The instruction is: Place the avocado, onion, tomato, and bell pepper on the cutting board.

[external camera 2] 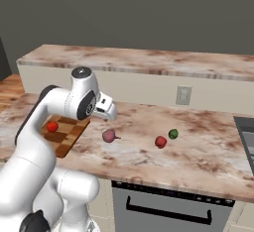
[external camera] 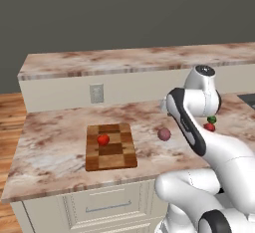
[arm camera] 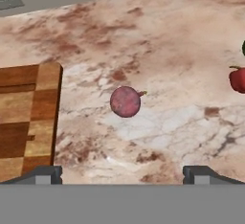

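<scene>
The cutting board (external camera: 110, 147) (external camera 2: 67, 132) (arm camera: 24, 117) lies on the marble counter with the tomato (external camera: 103, 139) (external camera 2: 52, 126) on it. The onion (external camera: 164, 134) (external camera 2: 109, 136) (arm camera: 125, 101) rests on the counter just right of the board. Further right the bell pepper (external camera: 209, 126) (external camera 2: 160, 142) (arm camera: 238, 79) and the avocado (external camera: 211, 119) (external camera 2: 173, 134) sit close together. My gripper (external camera 2: 107, 111) (arm camera: 123, 175) hovers open above the counter near the onion, fingertips (arm camera: 45, 174) wide apart and nothing between them.
A raised back ledge (external camera: 124, 60) runs behind the counter, with a wall outlet (external camera: 96, 93) (external camera 2: 183, 95) below it. A dark sink or cooktop edge (external camera 2: 245, 137) lies at the far right. My own arm (external camera: 189, 127) hides part of the counter in the left base view.
</scene>
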You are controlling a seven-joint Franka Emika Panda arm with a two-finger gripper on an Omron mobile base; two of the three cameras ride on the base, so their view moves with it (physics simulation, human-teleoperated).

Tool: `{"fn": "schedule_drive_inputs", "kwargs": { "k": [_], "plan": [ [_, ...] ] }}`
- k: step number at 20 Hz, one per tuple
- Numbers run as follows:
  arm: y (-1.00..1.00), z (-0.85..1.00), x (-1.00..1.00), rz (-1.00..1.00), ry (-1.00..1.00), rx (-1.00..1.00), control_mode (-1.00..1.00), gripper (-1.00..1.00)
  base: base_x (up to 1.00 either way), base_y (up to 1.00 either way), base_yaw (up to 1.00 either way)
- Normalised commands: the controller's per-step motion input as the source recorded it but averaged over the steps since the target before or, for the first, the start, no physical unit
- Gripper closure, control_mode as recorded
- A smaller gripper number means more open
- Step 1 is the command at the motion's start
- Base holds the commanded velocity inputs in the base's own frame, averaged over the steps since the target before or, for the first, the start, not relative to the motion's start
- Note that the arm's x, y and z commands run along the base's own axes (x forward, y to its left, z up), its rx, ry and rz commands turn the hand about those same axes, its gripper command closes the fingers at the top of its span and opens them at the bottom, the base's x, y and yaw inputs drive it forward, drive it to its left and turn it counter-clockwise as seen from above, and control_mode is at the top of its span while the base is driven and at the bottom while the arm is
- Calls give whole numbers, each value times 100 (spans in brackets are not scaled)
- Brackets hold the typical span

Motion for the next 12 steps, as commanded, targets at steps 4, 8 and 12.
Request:
{"fn": "schedule_drive_inputs", "kwargs": {
  "k": [4, 8, 12],
  "plan": [
    [-7, -14, 25, 0, 5, 0, -100, -100, 0, 0, 0],
    [0, -14, 20, 0, 6, 0, -100, -100, 0, 0, 0],
    [0, -8, 18, 0, 10, 0, -100, -100, 0, 0, 0]
  ]
}}
